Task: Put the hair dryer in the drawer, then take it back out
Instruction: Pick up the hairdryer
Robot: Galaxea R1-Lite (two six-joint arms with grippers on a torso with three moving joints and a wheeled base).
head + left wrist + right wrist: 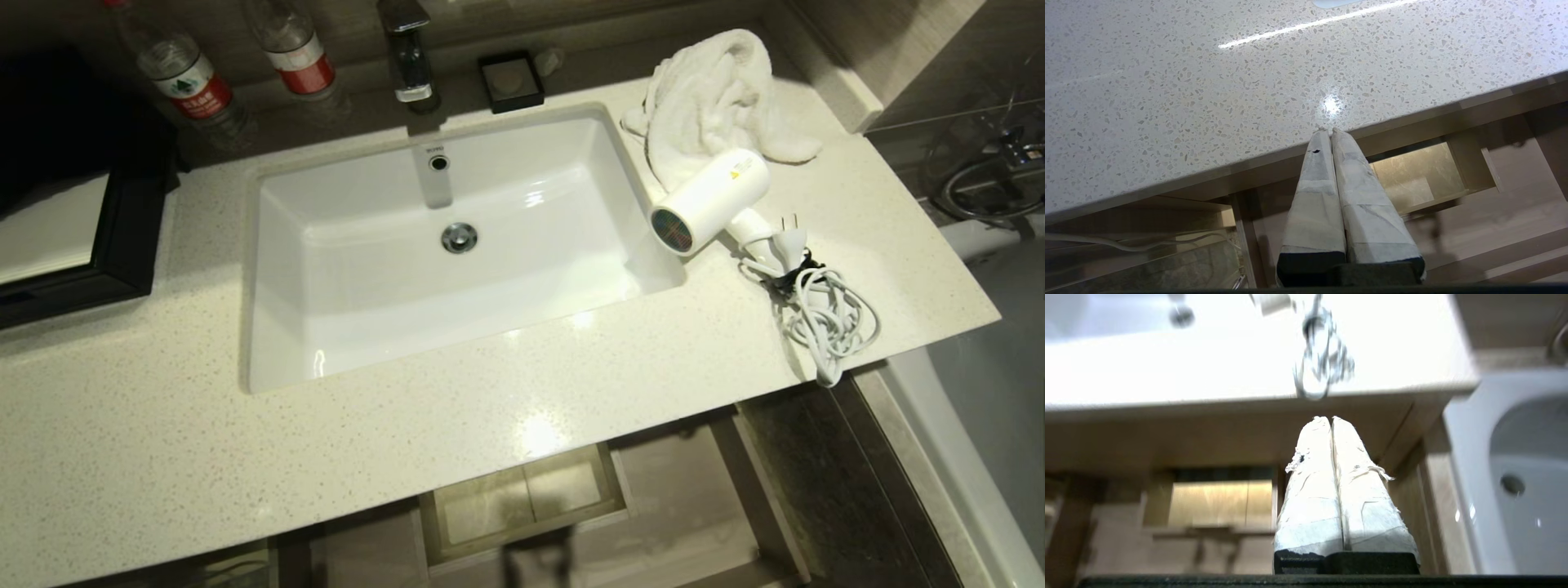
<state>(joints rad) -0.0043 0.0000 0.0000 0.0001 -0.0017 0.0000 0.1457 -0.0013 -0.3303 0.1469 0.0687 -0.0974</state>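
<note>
Bottles (192, 82), two of them with red labels, stand at the far left of the surface (163, 425), behind a black-framed tray (114, 245). Next comes the sink (571, 269), white and rectangular, with the tap (406, 57) behind it and a small black dish (510, 80) just beside the tap.

Right of the sink a crumpled white towel (718, 90) lies on the surface. The dryer (712, 200) lies just in front of the towel, touching it, its nozzle turned toward the sink's right rim. Its cord (824, 314) is bundled near the surface's front right edge, the plug (788, 241) resting beside the handle. At the far right a white tub (980, 392) sits lower than the surface.

Below the front edge the drawer (678, 506) stands pulled out, light wood, with a boxed cutout (522, 498) in it. No dryer is in the drawer.

Neither arm appears in the head view. In the left wrist view the left gripper (1329, 130) is below the surface's front edge, over the drawer, jaws pressed together on nothing. In the right wrist view the right gripper (1331, 418) is likewise low before the drawer, under the cord's overhang, jaws pressed together and empty.
</note>
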